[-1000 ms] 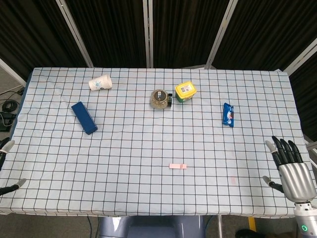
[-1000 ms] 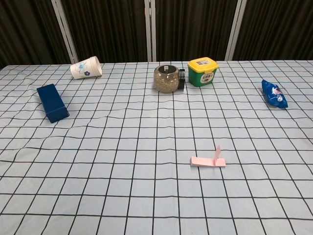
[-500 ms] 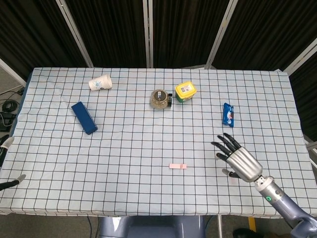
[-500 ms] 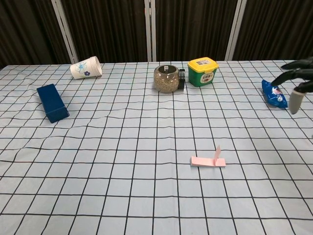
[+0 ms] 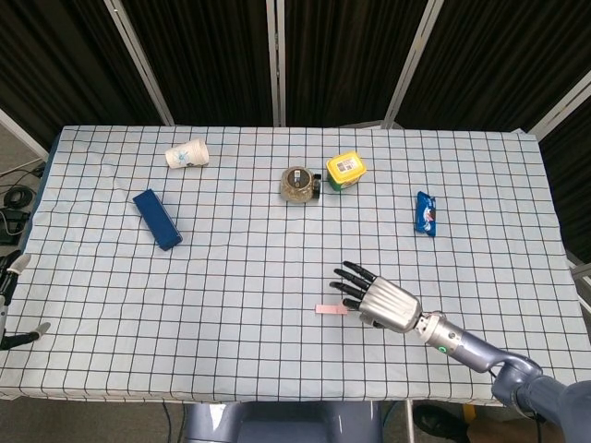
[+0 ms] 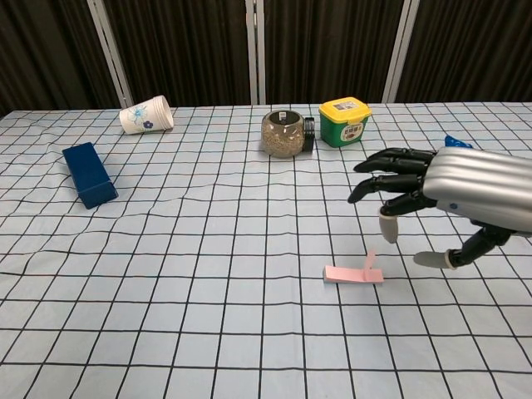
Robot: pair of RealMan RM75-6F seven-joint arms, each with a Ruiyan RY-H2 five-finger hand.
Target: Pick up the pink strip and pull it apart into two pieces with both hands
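The pink strip (image 5: pixel 329 309) (image 6: pixel 352 273) lies flat on the checked cloth near the table's front middle, with a short flap standing up at its right end. My right hand (image 5: pixel 380 299) (image 6: pixel 440 191) hovers above and just right of the strip, fingers spread and pointing left, holding nothing and not touching it. Only the fingertips (image 5: pixel 18 264) of my left hand (image 5: pixel 15 300) show, at the far left edge of the head view, well off from the strip; the chest view does not show this hand.
A blue box (image 5: pixel 156 219) lies at the left, a tipped paper cup (image 5: pixel 186 154) at the back left. A glass jar (image 5: pixel 296 183) lies on its side and a yellow-lidded green tub (image 5: pixel 344 170) stands at the back middle. A blue snack packet (image 5: pixel 425 212) lies at the right.
My right hand has swept left from the table's right side to just over the strip's right end. The strip has not moved. My left hand's fingertips shifted slightly at the left edge.
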